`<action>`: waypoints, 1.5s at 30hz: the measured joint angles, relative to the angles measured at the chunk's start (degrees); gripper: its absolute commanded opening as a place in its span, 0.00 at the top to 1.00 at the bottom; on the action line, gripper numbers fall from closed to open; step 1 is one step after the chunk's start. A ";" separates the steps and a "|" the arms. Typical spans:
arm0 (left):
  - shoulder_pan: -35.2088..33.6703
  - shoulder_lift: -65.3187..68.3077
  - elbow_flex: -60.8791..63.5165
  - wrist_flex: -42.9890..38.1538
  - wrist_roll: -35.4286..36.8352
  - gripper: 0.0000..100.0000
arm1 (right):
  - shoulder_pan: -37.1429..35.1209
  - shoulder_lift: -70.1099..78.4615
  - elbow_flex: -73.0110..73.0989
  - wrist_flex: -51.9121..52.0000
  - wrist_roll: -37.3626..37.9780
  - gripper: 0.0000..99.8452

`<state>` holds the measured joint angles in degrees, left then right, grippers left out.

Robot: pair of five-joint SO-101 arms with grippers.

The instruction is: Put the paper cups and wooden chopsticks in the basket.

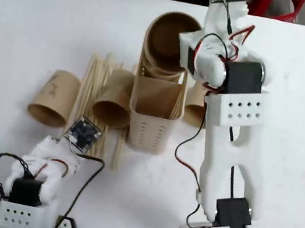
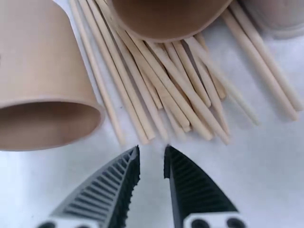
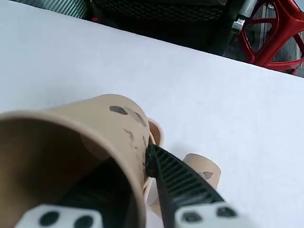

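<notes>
We see the white table (image 1: pixel 27 21) lit strongly and evenly from above, so bright that its surface shows almost no texture. The shadows are soft and weak: a pale grey one lies under the chopsticks (image 2: pixel 156 95), and another under the rim of the lying cup (image 2: pixel 42 71). The inside of the held cup (image 3: pixel 47 156) is in shade. Behind the far table edge the room is dark.

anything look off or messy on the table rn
Yes. One cup lies on its side left of the basket. A second cup, also tipped over, rests on top of the loose, fanned-out chopsticks.
</notes>
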<state>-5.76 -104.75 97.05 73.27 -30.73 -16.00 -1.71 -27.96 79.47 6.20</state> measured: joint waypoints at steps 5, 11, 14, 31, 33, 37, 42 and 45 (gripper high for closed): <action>0.00 0.00 0.00 0.00 0.00 0.90 | 0.09 2.81 0.00 0.62 0.00 0.98; 0.00 0.00 0.00 0.00 0.00 0.90 | 0.09 4.66 0.00 1.76 0.00 0.95; 0.00 0.00 0.00 0.00 0.00 0.90 | 0.09 4.66 0.00 2.64 -0.09 0.88; 0.00 0.00 0.00 0.00 0.00 0.90 | 0.09 -5.80 -1.67 8.18 4.13 0.82; 0.00 0.00 0.00 0.00 0.00 0.90 | 0.09 -11.16 -1.93 10.81 6.68 0.82; 0.00 0.00 0.00 0.00 0.00 0.90 | 2.64 -22.68 0.44 14.86 13.27 0.82; 0.00 0.00 0.00 0.00 0.00 0.90 | 5.10 -37.10 15.38 13.27 20.92 0.82; 0.00 0.00 0.00 0.00 0.00 0.90 | 5.63 -47.65 30.15 7.56 25.58 0.82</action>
<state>-5.76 -104.75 97.05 73.27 -30.73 -10.37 -49.36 2.20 87.03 31.78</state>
